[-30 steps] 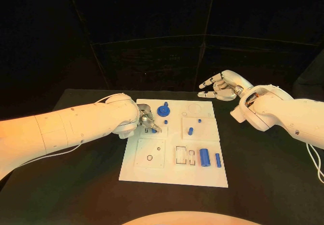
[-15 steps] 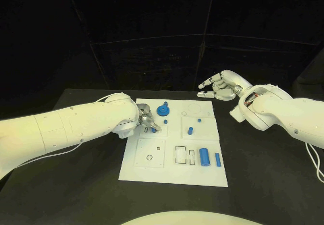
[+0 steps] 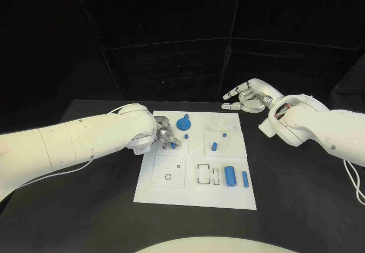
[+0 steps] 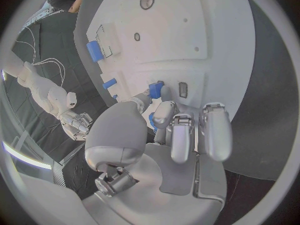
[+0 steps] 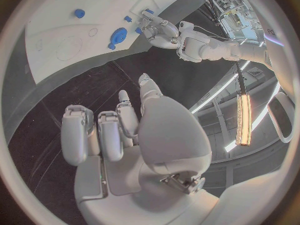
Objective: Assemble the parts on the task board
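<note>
The white task board (image 3: 171, 190) lies in the middle of the black table. My left hand (image 3: 165, 135) rests over the board's left side and pinches a small blue part (image 3: 173, 146) between thumb and a finger, low over a slot. In the left wrist view the same blue part (image 4: 155, 91) sits at the fingertips (image 4: 165, 108) next to a small rectangular slot. My right hand (image 3: 247, 97) hovers past the board's far right corner, fingers mostly curled, holding nothing. A round blue part (image 3: 184, 125) stands near the far edge; a blue cylinder (image 3: 230, 175) and a slim blue bar (image 3: 246, 179) lie at the near right.
Small blue pegs (image 3: 215, 146) stand in the board's middle right panel. A square panel with a round hole (image 3: 169, 172) lies at the near left. Black table (image 3: 91, 211) surrounds the board. The right wrist view shows the board (image 5: 69, 45) and my left hand (image 5: 159, 30) far off.
</note>
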Controlling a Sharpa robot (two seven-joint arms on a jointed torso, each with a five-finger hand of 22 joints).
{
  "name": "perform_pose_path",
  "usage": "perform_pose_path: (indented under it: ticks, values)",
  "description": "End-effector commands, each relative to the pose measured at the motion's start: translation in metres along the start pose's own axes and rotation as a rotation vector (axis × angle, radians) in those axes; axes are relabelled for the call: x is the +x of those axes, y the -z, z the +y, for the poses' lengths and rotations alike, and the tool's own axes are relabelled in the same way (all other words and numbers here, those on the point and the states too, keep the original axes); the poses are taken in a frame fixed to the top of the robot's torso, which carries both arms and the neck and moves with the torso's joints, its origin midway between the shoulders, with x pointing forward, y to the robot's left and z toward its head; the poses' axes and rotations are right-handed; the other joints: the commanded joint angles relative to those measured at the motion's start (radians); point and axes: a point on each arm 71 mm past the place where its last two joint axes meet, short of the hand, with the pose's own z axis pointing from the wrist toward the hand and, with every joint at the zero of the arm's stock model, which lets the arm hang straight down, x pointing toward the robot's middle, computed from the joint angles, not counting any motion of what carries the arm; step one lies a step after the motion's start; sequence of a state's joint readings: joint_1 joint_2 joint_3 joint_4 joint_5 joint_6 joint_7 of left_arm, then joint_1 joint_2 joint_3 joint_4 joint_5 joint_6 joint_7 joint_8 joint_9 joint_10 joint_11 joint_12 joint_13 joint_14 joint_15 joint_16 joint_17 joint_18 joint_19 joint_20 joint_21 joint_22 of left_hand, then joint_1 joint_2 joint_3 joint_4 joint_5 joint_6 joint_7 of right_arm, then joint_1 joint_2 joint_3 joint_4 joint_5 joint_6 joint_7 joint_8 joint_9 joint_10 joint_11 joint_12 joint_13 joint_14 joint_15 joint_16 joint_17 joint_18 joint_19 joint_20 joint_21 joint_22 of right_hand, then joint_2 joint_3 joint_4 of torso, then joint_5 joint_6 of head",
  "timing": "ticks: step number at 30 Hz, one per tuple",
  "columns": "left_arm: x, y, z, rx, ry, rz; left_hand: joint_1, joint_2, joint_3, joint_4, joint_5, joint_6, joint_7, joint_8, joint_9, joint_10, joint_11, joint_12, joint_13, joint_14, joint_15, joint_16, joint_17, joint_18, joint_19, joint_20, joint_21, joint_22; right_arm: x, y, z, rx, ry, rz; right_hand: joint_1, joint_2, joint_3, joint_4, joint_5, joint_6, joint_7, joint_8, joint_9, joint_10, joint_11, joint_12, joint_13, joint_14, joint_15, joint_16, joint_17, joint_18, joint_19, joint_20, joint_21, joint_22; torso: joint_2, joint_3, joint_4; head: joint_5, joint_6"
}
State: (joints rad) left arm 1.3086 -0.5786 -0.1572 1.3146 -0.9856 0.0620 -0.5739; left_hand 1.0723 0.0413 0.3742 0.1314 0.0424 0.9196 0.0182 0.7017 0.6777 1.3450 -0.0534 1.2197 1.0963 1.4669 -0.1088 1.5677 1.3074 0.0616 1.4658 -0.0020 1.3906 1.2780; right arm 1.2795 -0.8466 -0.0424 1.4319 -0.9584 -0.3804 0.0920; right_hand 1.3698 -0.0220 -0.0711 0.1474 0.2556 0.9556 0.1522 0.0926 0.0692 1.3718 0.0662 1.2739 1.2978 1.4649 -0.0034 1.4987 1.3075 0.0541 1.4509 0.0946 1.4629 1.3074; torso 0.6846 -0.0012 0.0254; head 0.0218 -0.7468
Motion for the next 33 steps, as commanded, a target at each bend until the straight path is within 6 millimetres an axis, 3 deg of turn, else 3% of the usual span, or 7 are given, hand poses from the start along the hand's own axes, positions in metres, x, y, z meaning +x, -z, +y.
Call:
perform_pose_path:
  ticks: [1, 26, 33]
  values:
    - [0.0039, -0.0012, 0.0013, -0.013, -0.013, 0.026, 0.037, 0.044, -0.001, 0.005, 0.004, 0.002, -0.004, 0.006, 0.001, -0.002, 0.000, -0.006, -0.001, 0.104, -0.002, 0.003, 0.263, -0.001, 0.005, -0.001, -0.004, 0.000, 0.0001, -0.0006, 0.0015, -0.004, -0.001, 0.009, -0.008, 0.002, -0.006, -0.002, 0.006, 0.004, 0.000, 0.005, -0.001, -0.005, 0.000, -0.006, -0.001, 0.070, -0.007, -0.004, 0.106, 0.000, -0.007, 0.002, -0.007, 0.001, 0.000, -0.0004, 0.0007, 0.001, -0.001]
    - [0.0049, -0.0011, -0.0002, -0.011, -0.030, 0.037, 0.053, 0.027, 0.014, -0.022, 0.004, 0.001, -0.006, 0.009, 0.008, -0.004, -0.002, -0.010, -0.007, 0.104, -0.003, 0.003, 0.263, -0.002, 0.005, -0.002, -0.003, 0.003, 0.0012, -0.0012, 0.0021, -0.007, 0.000, 0.016, -0.010, 0.002, -0.008, -0.001, 0.006, 0.004, 0.000, 0.006, -0.001, -0.006, 0.000, -0.007, -0.002, 0.070, -0.007, -0.005, 0.105, 0.001, -0.008, 0.002, -0.008, -0.001, -0.001, -0.0003, -0.0004, 0.000, -0.002]
    - [0.0044, -0.0013, 0.0005, -0.015, -0.030, 0.036, 0.011, -0.022, -0.034, -0.011, 0.004, 0.012, -0.005, 0.014, 0.013, 0.004, 0.000, 0.001, 0.007, 0.104, -0.001, 0.003, 0.263, -0.003, 0.007, -0.001, -0.002, 0.007, 0.0011, -0.0011, 0.0021, -0.008, 0.000, 0.016, -0.012, 0.002, -0.010, -0.001, 0.005, 0.005, 0.000, 0.006, -0.001, -0.007, -0.001, -0.009, -0.004, 0.069, -0.007, -0.006, 0.103, 0.001, -0.009, 0.002, -0.009, -0.003, -0.001, 0.0001, 0.0001, 0.000, -0.001]
